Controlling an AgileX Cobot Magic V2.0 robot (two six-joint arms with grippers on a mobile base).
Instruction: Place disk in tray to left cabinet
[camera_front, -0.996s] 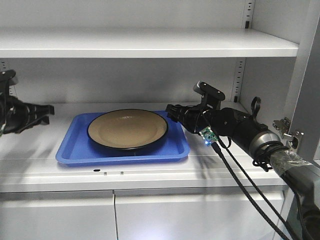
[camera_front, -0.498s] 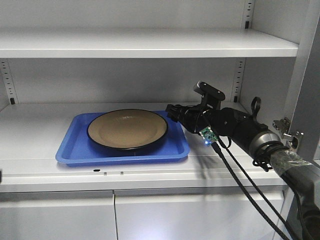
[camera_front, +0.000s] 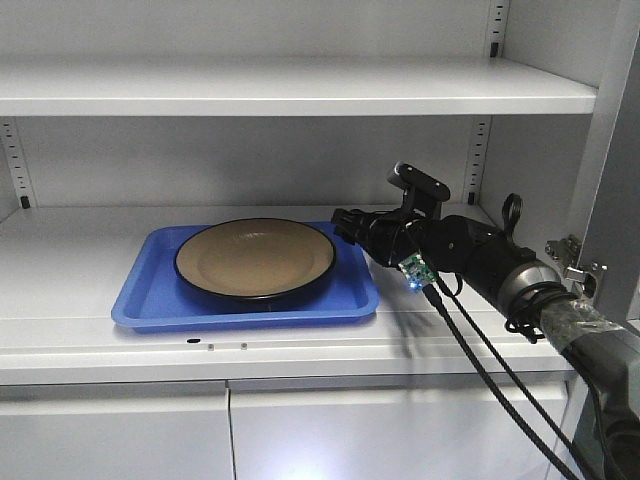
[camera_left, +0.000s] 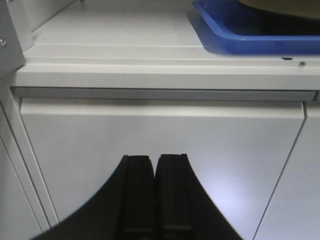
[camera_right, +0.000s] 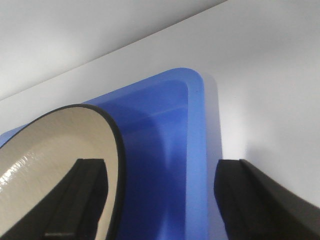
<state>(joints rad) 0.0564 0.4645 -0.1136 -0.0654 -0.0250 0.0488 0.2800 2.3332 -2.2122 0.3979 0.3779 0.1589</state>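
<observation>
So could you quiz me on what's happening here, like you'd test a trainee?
1. True or false: the disk lies inside the tray.
2. Which gripper is open: A) the left gripper, B) the right gripper?
3. Fill in: the tray rests on a shelf of the left ____.

Key: 1 true. 2 B; its fingers straddle the tray's right edge, while the left gripper's are pressed together in front of the lower doors. 3 cabinet.

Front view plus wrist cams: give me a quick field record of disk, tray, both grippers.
disk: lying flat inside the tray
tray: on the cabinet's middle shelf
right gripper: open, fingers straddling the tray's right rim, nothing held
left gripper: shut, empty, below shelf level facing the lower door
</observation>
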